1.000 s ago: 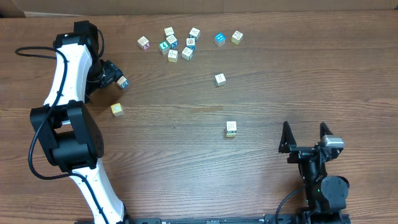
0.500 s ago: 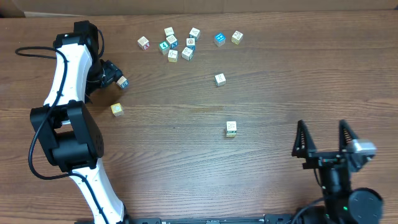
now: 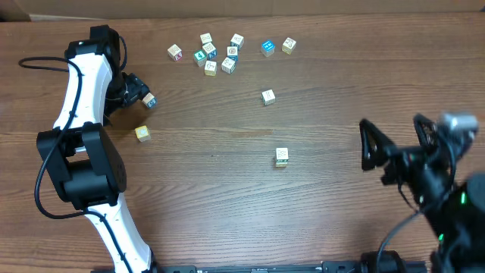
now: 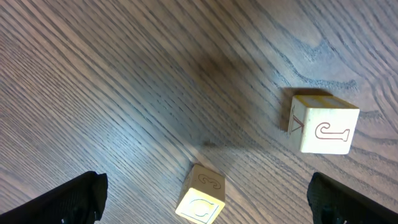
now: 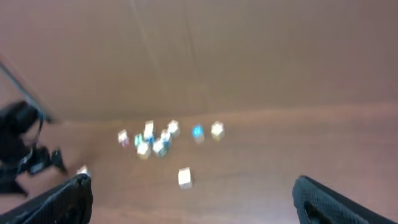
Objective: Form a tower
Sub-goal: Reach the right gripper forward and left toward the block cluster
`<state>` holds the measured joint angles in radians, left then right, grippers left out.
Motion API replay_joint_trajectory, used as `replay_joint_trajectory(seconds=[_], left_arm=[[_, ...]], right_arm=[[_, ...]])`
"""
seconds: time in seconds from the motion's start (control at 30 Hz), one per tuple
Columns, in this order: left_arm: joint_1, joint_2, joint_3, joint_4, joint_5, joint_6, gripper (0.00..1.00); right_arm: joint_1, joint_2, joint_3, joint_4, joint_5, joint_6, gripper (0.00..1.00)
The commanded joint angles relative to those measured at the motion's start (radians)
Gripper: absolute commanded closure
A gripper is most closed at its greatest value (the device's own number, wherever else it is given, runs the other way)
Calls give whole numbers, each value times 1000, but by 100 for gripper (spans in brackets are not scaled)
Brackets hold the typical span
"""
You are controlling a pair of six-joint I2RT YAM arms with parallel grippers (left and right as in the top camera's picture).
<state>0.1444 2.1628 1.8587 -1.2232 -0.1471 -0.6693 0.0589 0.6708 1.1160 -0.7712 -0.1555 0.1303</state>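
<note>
**Tower still low, both grippers empty: the next cube sits under the left gripper**

The tower [image 3: 281, 156] stands alone on the bare wooden table [image 3: 227, 205]. From above it shows a cream top face with a yellowish side beneath it. How many cubes it holds cannot be counted from this angle.

To the right of the tower and well apart from it, the right gripper [image 3: 395, 140] hangs above the table, jaws spread wide with nothing between them. Its own camera is blurred and shows only distant cubes.

Far to the left of the tower and a little beyond it, the left gripper [image 3: 139, 92] is likewise released and empty. A loose cube [image 4: 201, 198] lies on the table between its fingers [image 4: 74, 202], apart from both. A second, cream-topped cube [image 4: 323, 127] lies near that one, also far left of the tower.

Just beyond the tower lies a single cube [image 3: 267, 96]. Farther beyond sits a cluster of printed cubes [image 3: 216, 54].

The step in hand looks like fetching the next cube, with stacking barely begun. The left gripper is best placed for it. It needs to come down square over the loose cube and clench on two flat faces. Then it must carry the cube across to the tower, line it up flush over the cream top, and let go gently so nothing tips.
</note>
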Motion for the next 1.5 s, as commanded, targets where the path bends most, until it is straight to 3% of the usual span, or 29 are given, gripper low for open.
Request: replay_joint_trajectory(seconds=[0.0,0.23,0.37,0.67,1.47], left_arm=[[-1,6,15,1,-13,19,0],[-1,6,15,1,-13,19,1],[-1,6,15,1,-13,19,0],[-1,6,15,2,-13,19,0],[-1,6,15,2,-13,19,1]], right_arm=[[-3,165,202,-91,-30,-7,0],[-3,564,719,-484,-30,-7,0],[-3,744,892,-650,-30,-6,0],[-3,908,908,-650,-30,0,0],[-2,978,906,-652,-109,1,0]])
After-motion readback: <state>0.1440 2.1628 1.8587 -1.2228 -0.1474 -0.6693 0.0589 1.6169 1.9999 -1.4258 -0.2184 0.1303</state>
